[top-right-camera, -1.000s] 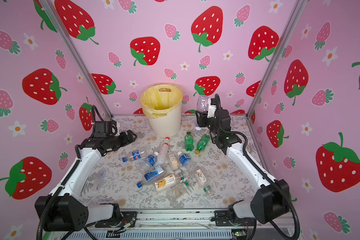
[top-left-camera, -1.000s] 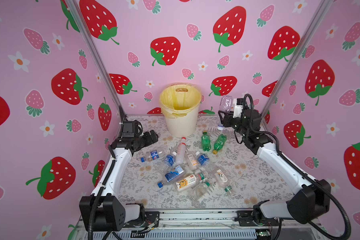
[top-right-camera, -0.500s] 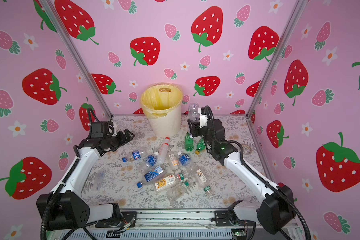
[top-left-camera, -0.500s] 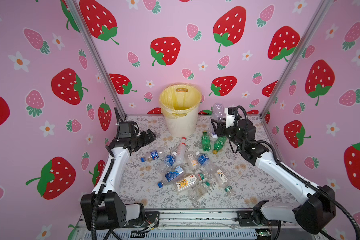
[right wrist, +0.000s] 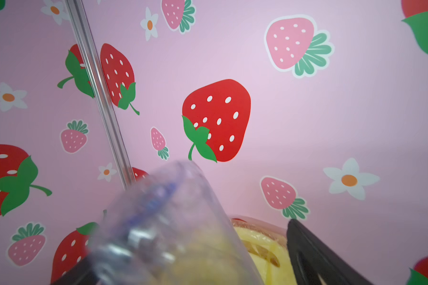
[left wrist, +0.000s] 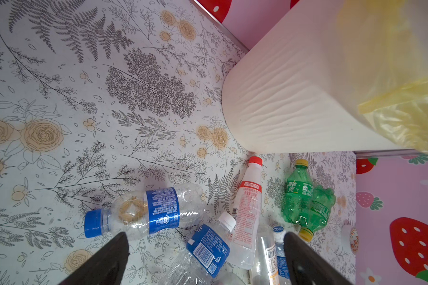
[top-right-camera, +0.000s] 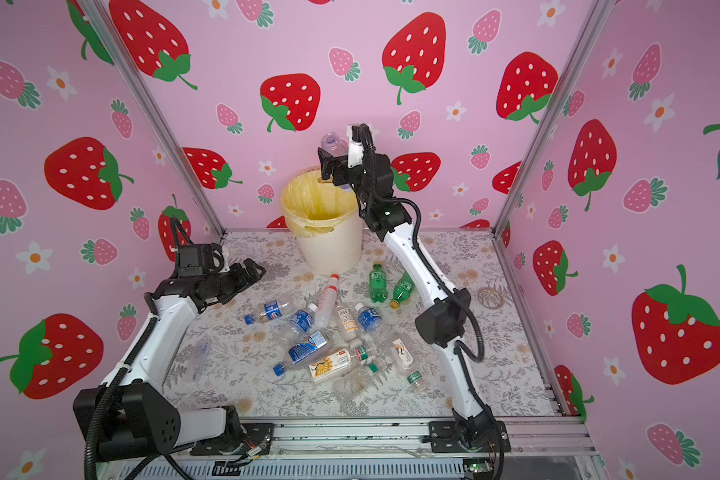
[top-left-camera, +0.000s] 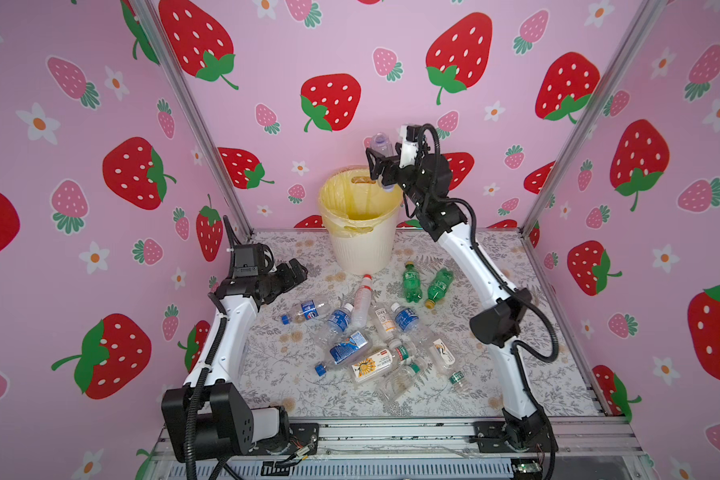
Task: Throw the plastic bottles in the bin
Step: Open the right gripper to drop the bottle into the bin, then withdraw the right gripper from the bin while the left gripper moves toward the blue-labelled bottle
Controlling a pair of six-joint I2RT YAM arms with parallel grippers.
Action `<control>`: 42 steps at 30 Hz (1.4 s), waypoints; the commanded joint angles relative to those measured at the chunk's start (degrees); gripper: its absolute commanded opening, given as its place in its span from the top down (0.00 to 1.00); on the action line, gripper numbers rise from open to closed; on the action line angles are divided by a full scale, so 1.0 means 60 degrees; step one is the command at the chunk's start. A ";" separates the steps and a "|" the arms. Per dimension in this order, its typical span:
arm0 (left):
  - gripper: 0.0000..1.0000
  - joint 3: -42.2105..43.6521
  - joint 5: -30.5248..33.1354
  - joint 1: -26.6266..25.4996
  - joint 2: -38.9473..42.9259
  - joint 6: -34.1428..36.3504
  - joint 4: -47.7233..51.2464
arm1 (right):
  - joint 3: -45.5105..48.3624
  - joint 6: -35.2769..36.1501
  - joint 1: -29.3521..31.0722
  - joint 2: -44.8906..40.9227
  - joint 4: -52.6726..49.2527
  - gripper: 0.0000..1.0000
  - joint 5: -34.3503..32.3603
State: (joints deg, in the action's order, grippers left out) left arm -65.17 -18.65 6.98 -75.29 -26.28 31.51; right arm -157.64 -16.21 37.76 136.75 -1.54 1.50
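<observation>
My right gripper [top-left-camera: 378,168] is raised high, and its fingers [right wrist: 314,254] are spread wide. A clear bottle [top-left-camera: 381,144] sits between them, leaning on one finger with a plain gap to the other, so nothing squeezes it. It shows only as a smear in my right wrist view (I can make out a trace of blue on it, no more). Just below those fingers is the open mouth of the bin [top-left-camera: 362,253], cream and ribbed, with a yellow bag [top-left-camera: 352,199] folded over its rim. In both top views the gripper and its bottle hang over the side of the mouth nearest my right arm. My left gripper [top-left-camera: 295,272] hovers low over the flowered table [top-left-camera: 283,374], fingers wide apart and nothing between them. Just past its fingertips lies a blue-capped bottle [left wrist: 156,209], clear with a blue label, on its side. Beyond that, well ahead of the fingers, stands the bin's wall. Off to one side of my left fingers lies a red-capped bottle [left wrist: 248,204], its cap close to the foot of the bin. Past it, two green bottles [left wrist: 298,195] lie close together. The rest of the bottles lie on the table in a loose heap [top-left-camera: 375,353] between my arms.
</observation>
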 commanded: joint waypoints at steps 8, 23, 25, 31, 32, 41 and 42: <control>0.01 0.0185 -0.0111 0.0096 0.0250 -0.0119 -0.0260 | 0.6533 0.0275 -0.0031 -0.4365 0.1190 0.01 -0.0281; 0.01 0.0285 0.0230 0.0096 0.0520 -0.0052 -0.0172 | 1.2767 -0.0930 -0.0722 -0.8639 0.0736 0.01 -0.0403; 0.01 0.0339 0.0392 0.0098 0.0561 -0.0015 -0.0154 | 1.3751 -0.1162 -0.0838 -0.9162 0.0914 0.01 -0.0325; 0.01 0.0217 0.0980 0.0052 0.0595 0.0667 0.0040 | 1.6086 -0.1747 -0.1313 -1.0443 0.0899 0.01 0.0239; 0.01 0.0179 0.1025 0.0037 0.0566 0.0910 0.0063 | 1.6428 -0.1792 -0.1387 -1.0676 0.0896 0.01 0.0341; 0.01 -0.0729 0.0863 -0.0159 -0.0342 0.3110 0.0859 | 1.8293 -0.1613 -0.1664 -1.2539 0.0412 0.01 0.0440; 0.01 -0.0889 0.0999 -0.0221 -0.0451 0.3277 0.1074 | 1.8466 -0.1566 -0.1664 -1.2735 0.0382 0.01 0.0450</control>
State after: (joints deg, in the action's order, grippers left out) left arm -66.54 -13.76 6.46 -76.55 -12.56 33.50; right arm -49.17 -25.87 27.99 63.53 1.85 3.51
